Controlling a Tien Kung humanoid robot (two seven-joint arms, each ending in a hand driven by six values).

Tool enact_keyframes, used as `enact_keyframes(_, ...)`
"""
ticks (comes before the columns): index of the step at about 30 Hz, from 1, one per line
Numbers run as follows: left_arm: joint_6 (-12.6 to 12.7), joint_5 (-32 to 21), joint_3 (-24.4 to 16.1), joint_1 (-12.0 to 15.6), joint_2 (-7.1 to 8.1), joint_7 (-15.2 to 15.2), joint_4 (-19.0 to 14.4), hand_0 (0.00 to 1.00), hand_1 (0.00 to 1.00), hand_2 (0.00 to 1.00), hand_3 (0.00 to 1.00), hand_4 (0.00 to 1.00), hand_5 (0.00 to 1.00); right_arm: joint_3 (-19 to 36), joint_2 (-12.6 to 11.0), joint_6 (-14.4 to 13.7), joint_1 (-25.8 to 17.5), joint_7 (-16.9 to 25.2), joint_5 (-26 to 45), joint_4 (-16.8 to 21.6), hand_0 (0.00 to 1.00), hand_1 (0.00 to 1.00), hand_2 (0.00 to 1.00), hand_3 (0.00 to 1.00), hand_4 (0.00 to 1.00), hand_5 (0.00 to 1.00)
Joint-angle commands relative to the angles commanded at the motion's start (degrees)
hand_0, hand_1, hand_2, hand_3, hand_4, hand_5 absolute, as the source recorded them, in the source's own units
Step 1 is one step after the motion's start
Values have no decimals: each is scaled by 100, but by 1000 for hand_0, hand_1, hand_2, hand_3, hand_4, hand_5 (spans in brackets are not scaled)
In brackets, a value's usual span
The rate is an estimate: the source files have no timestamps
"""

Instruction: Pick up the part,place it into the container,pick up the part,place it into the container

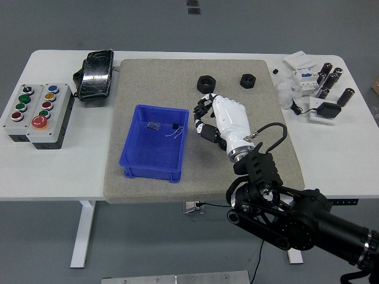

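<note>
My right hand (202, 118), white with black finger joints, reaches over the middle of the beige mat (148, 77), just right of the blue bin (151, 172). Its fingers are closed around a black gear. The black gear that lay here is hidden under the palm and wrist. A large black nut (205, 83) sits just beyond the fingertips, and a smaller black nut (247, 79) lies further right. The bin holds a few small bits and a thin white wire near its far wall. My left arm is out of view.
A grey button box (38, 112) stands at the table's left end, with a black pouch (95, 72) behind it. At the far right are dark cylinders (331, 80), white parts (302, 74) and a black adapter (325, 110).
</note>
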Motion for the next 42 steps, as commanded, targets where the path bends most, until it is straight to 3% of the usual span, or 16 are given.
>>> enact_keyframes(2,0,-1,0,-2,1,3,0,631,553,532,605,656,368,-219,91,0,70,308,373,6,382,502,454,469,292,2)
enact_keyframes(3,-1,4,-4,-1,2,7,0,631,553,533,606,656,368,-299,141,0,106,505,610,-53,565,624,578,532,369,2)
enact_keyframes(7,-1,10,-12,4,2,19,0,631,553,533,606,656,368,-461,252,51,187,1182,1426,-288,565,624,578,532,369,2)
enact_keyframes(8,-2,12,-15,6,3,22,0,631,553,533,605,657,369,-480,268,90,198,1358,1642,-341,640,691,673,650,414,2)
enact_keyframes(12,0,21,-27,12,6,29,0,631,553,533,605,657,369,-549,295,283,222,1643,2121,-434,640,691,673,650,414,2)
enact_keyframes(14,-1,26,-31,12,8,30,0,631,553,533,605,657,369,-567,309,425,231,1558,2087,-431,640,691,673,650,414,2)
enact_keyframes(15,-1,28,-34,10,8,30,0,631,553,533,605,657,373,-568,317,493,235,1503,2041,-427,714,778,758,724,511,99)
enact_keyframes(20,-4,33,-37,3,2,28,0,631,553,533,605,657,373,-547,329,612,250,1295,1824,-431,714,778,758,724,511,99)
enact_keyframes(21,-4,31,-36,2,1,26,0,631,553,534,606,658,374,-547,329,624,248,1273,1804,-435,732,791,774,763,594,101)
enact_keyframes(29,-11,53,-42,2,4,24,0,631,554,534,606,658,374,-347,311,630,174,1129,1555,-442,731,796,776,783,634,100)
enact_keyframes(34,-9,28,-25,8,-1,10,0,631,553,533,606,658,375,225,112,358,-138,1038,1215,-221,717,779,770,773,666,116)
enact_keyframes(37,-7,37,-39,29,-8,17,0,631,553,533,606,658,375,611,-102,409,-322,737,870,-62,717,779,770,773,666,116)
enact_keyframes(38,-7,41,-44,37,-9,20,0,631,553,534,606,658,374,764,-189,488,-372,610,732,-40,720,787,788,811,931,366)
enact_keyframes(42,-6,51,-53,41,-12,27,0,631,553,534,606,658,374,1137,-435,879,-477,304,555,-203,720,787,788,811,931,366)
